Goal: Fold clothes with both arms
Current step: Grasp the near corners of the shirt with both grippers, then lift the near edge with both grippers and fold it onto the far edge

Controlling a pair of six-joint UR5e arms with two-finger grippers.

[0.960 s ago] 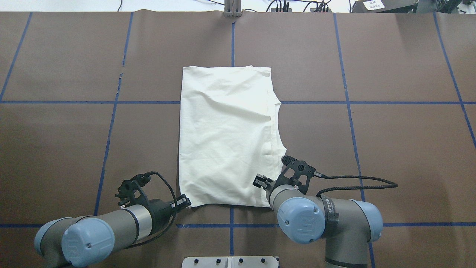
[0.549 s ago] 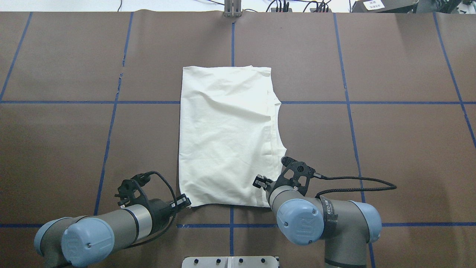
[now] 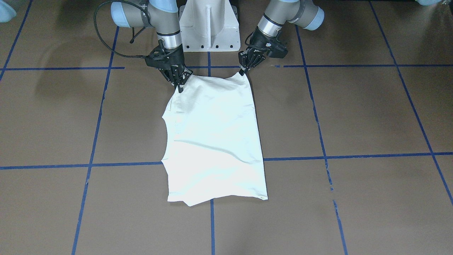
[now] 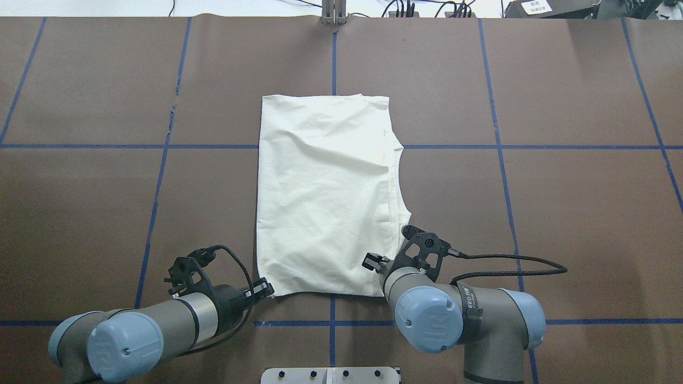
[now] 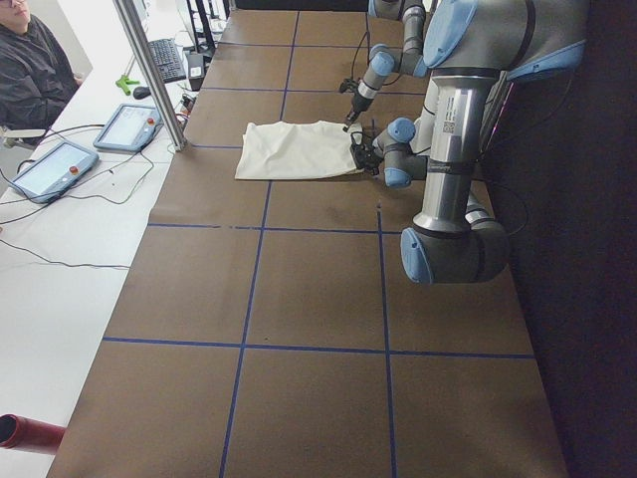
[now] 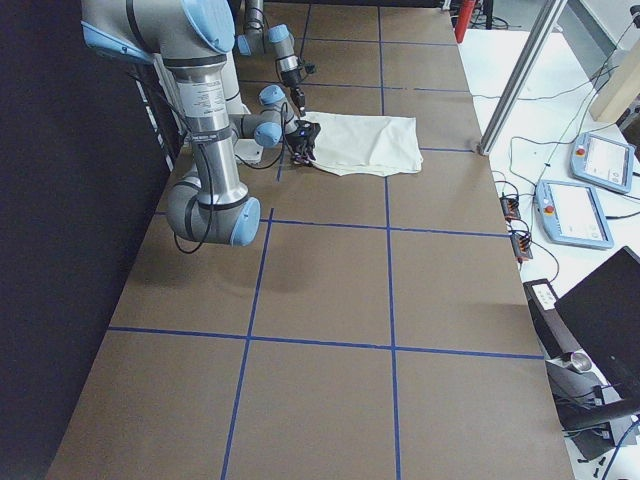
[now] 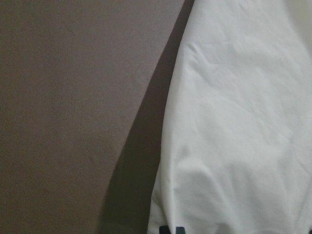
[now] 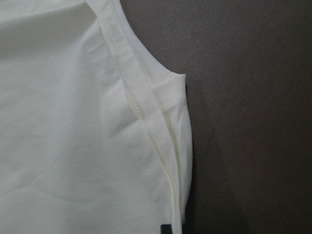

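The cream-white T-shirt [image 4: 325,197] lies folded into a tall rectangle at the table's middle, plain side up; its print is hidden. It also shows in the front view [image 3: 212,141]. My left gripper [image 3: 243,73] is low at the shirt's near corner on my left, fingers closed on the cloth edge; in the overhead view it [image 4: 265,289] touches that corner. My right gripper [image 3: 179,85] is closing on the other near corner by the seamed edge; overhead it [image 4: 374,263] sits half under its wrist. Both wrist views show cloth filling part of the frame [image 7: 234,122] [image 8: 73,122].
The table is brown with blue tape lines [image 4: 332,53]. The white pedestal base [image 3: 208,28] stands at the near edge between the arms. An upright metal post [image 5: 149,70], tablets [image 5: 55,164] and a seated operator [image 5: 30,60] are beyond the far edge.
The right arm's elbow and wrist have shifted slightly to the left and toward the robot. The left arm and the shirt look unchanged.
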